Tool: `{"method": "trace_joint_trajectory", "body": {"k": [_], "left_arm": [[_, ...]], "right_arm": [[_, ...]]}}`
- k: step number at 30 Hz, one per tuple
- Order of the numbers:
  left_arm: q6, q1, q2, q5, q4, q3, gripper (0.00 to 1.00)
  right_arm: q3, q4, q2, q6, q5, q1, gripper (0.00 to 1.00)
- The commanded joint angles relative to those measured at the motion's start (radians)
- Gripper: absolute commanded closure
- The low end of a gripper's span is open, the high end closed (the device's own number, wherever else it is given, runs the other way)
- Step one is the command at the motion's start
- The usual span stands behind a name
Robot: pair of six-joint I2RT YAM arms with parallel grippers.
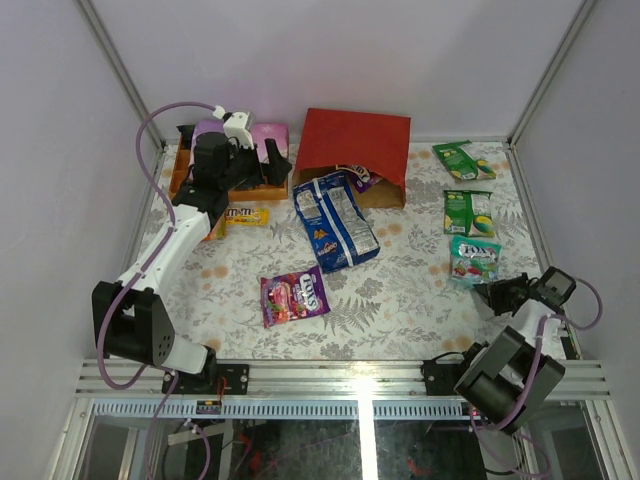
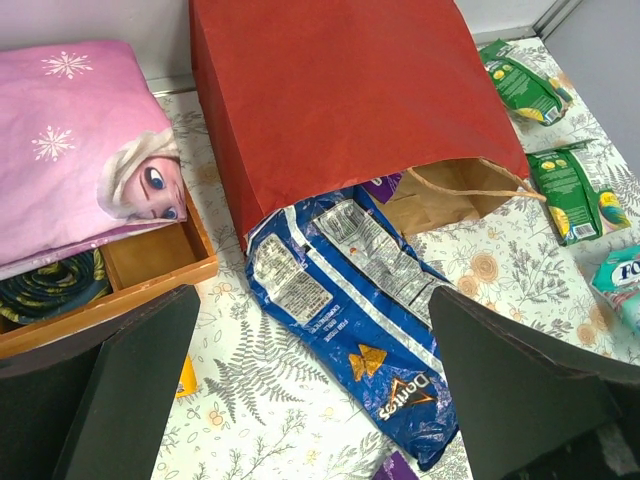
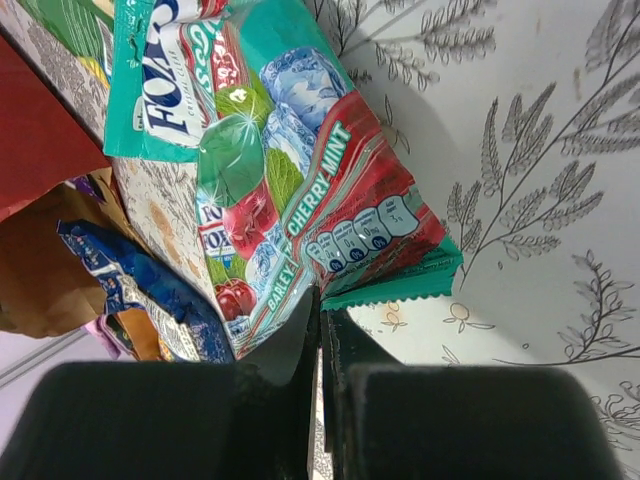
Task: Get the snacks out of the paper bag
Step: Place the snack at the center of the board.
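Observation:
The red paper bag (image 1: pixel 355 148) (image 2: pixel 350 100) lies on its side with its mouth facing me. A long blue chip bag (image 1: pixel 335 222) (image 2: pixel 350 310) lies almost wholly out of it, and a purple packet (image 2: pixel 383 186) shows inside the mouth. A purple candy bag (image 1: pixel 294 297), a yellow pack (image 1: pixel 243 216), two green packets (image 1: pixel 463 160) (image 1: pixel 469 212) and a teal packet (image 1: pixel 474 258) (image 3: pixel 270 160) lie on the table. My left gripper (image 1: pixel 262 165) (image 2: pixel 315 295) hangs open left of the bag, holding nothing. My right gripper (image 1: pixel 495 293) (image 3: pixel 322 300) is shut, its tips at the teal packet's near edge.
A wooden box (image 1: pixel 182 170) (image 2: pixel 150 265) with a pink folded cloth (image 1: pixel 268 135) (image 2: pixel 80 140) stands at the back left, under my left arm. White walls close the table at the back and both sides. A metal rail runs along the near edge.

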Motion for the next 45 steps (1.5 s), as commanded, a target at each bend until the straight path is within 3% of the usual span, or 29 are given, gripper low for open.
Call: {"method": "trace_joint_trajectory", "body": {"k": [1, 6, 8, 9, 10, 11, 12, 13, 16, 20, 26, 28, 31, 33, 38, 45], "left_arm": [[0.027, 0.005, 0.005, -0.027, 0.002, 0.024, 0.00], [0.027, 0.005, 0.011, -0.026, 0.002, 0.026, 0.00], [0.027, 0.007, 0.013, -0.025, 0.003, 0.027, 0.00], [0.027, 0.006, 0.012, -0.026, 0.002, 0.026, 0.00], [0.027, 0.006, 0.015, -0.026, 0.003, 0.026, 0.00], [0.027, 0.006, 0.016, -0.026, 0.003, 0.026, 0.00], [0.027, 0.006, 0.016, -0.025, 0.002, 0.026, 0.00], [0.026, 0.006, 0.018, -0.025, 0.003, 0.026, 0.00], [0.025, 0.005, 0.020, -0.019, 0.003, 0.027, 0.00], [0.020, 0.006, 0.018, -0.009, 0.007, 0.031, 0.00], [0.015, 0.007, 0.017, 0.008, 0.009, 0.031, 0.00], [0.013, 0.006, 0.014, 0.011, 0.013, 0.027, 0.00], [0.014, 0.006, 0.012, 0.010, 0.018, 0.022, 0.00], [0.015, 0.006, 0.013, 0.001, 0.019, 0.020, 0.00], [0.019, 0.008, 0.020, -0.005, 0.025, 0.013, 0.00], [0.027, 0.020, 0.019, -0.017, 0.020, 0.008, 0.00]], "right_arm": [[0.086, 0.023, 0.060, -0.097, 0.037, -0.032, 1.00], [0.125, 0.006, 0.113, -0.175, 0.064, -0.035, 0.99], [0.128, 0.001, 0.121, -0.194, 0.066, -0.035, 0.93], [0.130, -0.004, 0.117, -0.202, 0.065, -0.035, 0.83], [0.129, -0.007, 0.105, -0.206, 0.063, -0.036, 0.63], [0.126, -0.008, 0.079, -0.205, 0.065, -0.035, 0.19], [0.126, -0.012, 0.043, -0.202, 0.078, -0.035, 0.04], [0.127, -0.018, -0.002, -0.191, 0.097, -0.035, 0.00], [0.138, -0.039, -0.161, -0.140, 0.176, -0.034, 0.01], [0.158, -0.031, -0.154, -0.094, 0.195, -0.032, 0.01], [0.168, 0.109, -0.109, -0.040, 0.104, -0.001, 0.18], [0.160, 0.196, -0.097, -0.030, 0.089, 0.034, 0.38], [0.137, 0.331, -0.063, -0.016, 0.064, 0.058, 0.82], [0.115, 0.396, -0.011, 0.028, 0.009, 0.059, 0.99], [-0.028, 0.694, 0.196, 0.191, -0.081, 0.060, 1.00], [-0.163, 1.263, 0.680, 0.376, -0.186, 0.061, 1.00]]}}
